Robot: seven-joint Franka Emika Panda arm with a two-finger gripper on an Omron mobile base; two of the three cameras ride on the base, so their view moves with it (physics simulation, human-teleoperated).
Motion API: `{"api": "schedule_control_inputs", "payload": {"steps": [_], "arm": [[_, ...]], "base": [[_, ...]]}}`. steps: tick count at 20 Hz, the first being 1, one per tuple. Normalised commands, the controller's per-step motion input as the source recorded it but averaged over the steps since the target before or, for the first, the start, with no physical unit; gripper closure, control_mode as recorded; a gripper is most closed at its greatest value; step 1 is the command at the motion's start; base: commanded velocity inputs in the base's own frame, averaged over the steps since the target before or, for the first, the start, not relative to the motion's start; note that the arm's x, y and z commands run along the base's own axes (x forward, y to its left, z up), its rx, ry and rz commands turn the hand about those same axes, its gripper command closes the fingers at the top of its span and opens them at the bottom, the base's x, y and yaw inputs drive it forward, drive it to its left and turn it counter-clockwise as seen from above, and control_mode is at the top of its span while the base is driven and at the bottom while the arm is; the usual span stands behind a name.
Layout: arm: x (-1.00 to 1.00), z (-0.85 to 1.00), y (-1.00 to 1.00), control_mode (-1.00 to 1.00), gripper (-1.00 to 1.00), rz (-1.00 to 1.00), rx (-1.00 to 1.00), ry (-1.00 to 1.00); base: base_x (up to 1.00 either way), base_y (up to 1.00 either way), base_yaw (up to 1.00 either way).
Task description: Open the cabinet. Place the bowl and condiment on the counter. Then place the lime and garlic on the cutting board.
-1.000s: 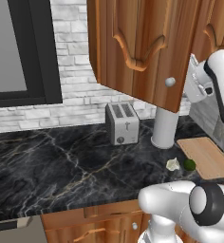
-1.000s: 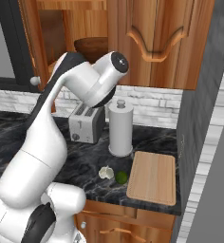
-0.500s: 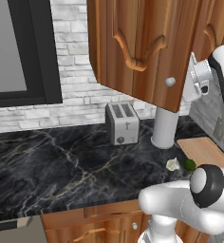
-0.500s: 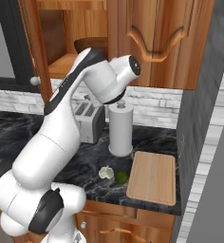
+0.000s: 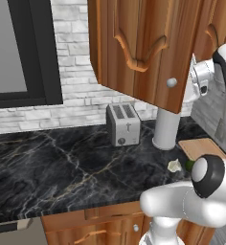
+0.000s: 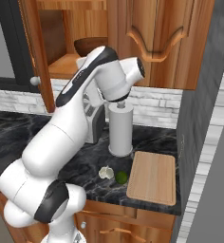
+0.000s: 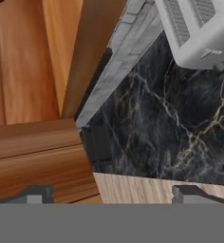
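The reddish-brown wooden wall cabinet [image 6: 147, 42] is seen with its left door [image 5: 139, 48] swung open, a small round silvery knob [image 5: 171, 83] showing near that door's lower corner. Inside, on the shelf, the wide dark-brown wooden bowl [image 6: 89, 45] is seen, partly hidden behind the white arm. The gripper [image 7: 111, 192] is held up at the open cabinet, close to the shelf and the bowl; in the hand view its two dark fingertips [image 7: 38, 193] are set wide apart with nothing between them, so the jaws are open, and wooden cabinet surfaces and the black marble surface [image 5: 52, 167] are seen beyond them. On the black veined surface, well below the jaws, a silvery two-slot toaster [image 5: 123, 124] stands against the pale brick wall, with a tall white paper-towel roll [image 6: 120, 128] just to its right. Nearer the front edge, the small whitish garlic bulb [image 6: 105, 172] and the small bright-green lime [image 6: 121, 177] lie side by side, just left of the flat light-tan wooden cutting board [image 6: 153, 176]. The condiment bottle cannot be made out.
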Motion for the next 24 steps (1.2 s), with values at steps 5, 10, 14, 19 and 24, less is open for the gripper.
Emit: {"api": "schedule_control_inputs", "payload": {"steps": [5, 10, 14, 19, 24], "arm": [[0.0, 0.0, 0.37, -1.0, -1.0, 0.05, 0.0, 0.0], [0.0, 0.0, 0.33, -1.0, -1.0, 0.07, 0.03, 0.04], [0.0, 0.0, 0.32, -1.0, -1.0, 0.1, 0.04, 0.08], [0.0, 0.0, 0.29, -1.0, -1.0, 0.13, 0.03, 0.12], [0.0, 0.0, 0.19, -1.0, -1.0, 0.17, 0.05, 0.14]], "base": [[0.0, 0.0, 0.0], [0.0, 0.0, 0.0], [0.0, 0.0, 0.0], [0.0, 0.0, 0.0], [0.0, 0.0, 0.0]]}}
